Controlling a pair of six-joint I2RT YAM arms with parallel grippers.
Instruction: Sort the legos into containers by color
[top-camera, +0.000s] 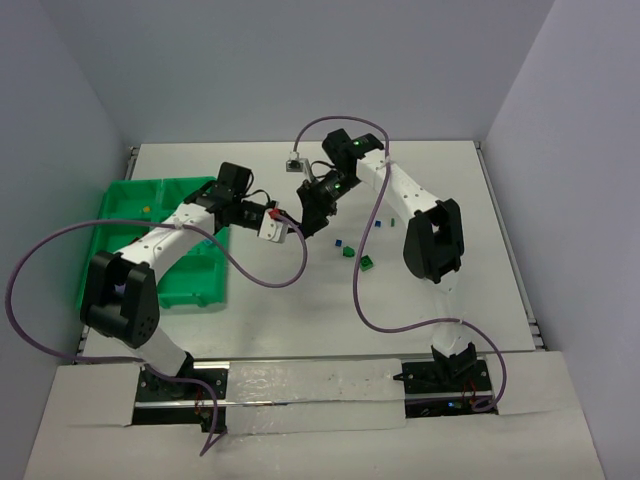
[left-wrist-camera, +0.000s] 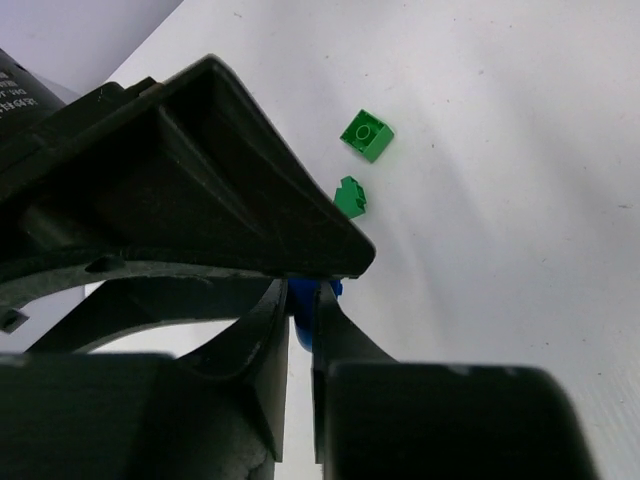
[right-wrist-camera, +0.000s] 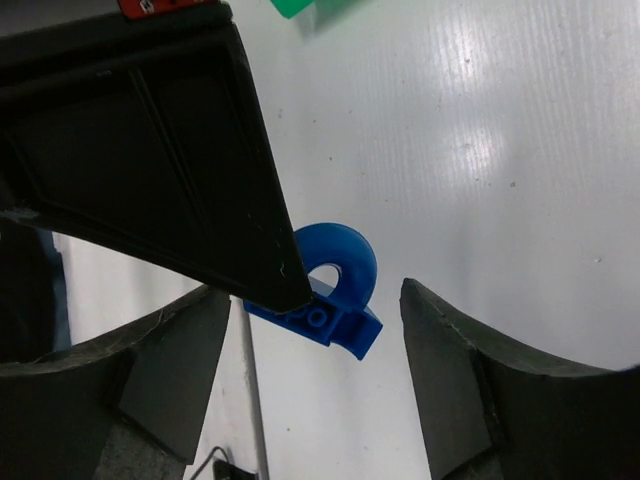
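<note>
The biggest thing is the white table (top-camera: 280, 320). On its left side sits the green tray (top-camera: 125, 200), with low walls that cut it into bins. The left arm (top-camera: 165, 245) lies across the tray and hides most of the bins. One bin that shows has a blue piece in it, and one far bin has a tiny speck (top-camera: 146, 208) in it, too small to tell what it is. The right arm (top-camera: 400, 190) bends in from the other side. Both arms meet near the middle of the table, well away from the tray. The left gripper (left-wrist-camera: 300, 300) is squeezed tight on a blue lego (right-wrist-camera: 335, 290) with a round loop on it, and the lego sticks out past its fingertips. The right gripper (right-wrist-camera: 315, 290) has its fingers spread wide. The blue lego sits in the gap between them, and neither finger touches it. Two green legos (left-wrist-camera: 366, 134) lie loose on the table just past the grippers, close to each other but not touching. In the top view a tiny blue lego (top-camera: 338, 242) lies beside them, and two more small bits (top-camera: 378, 224) lie near the right arm.
</note>
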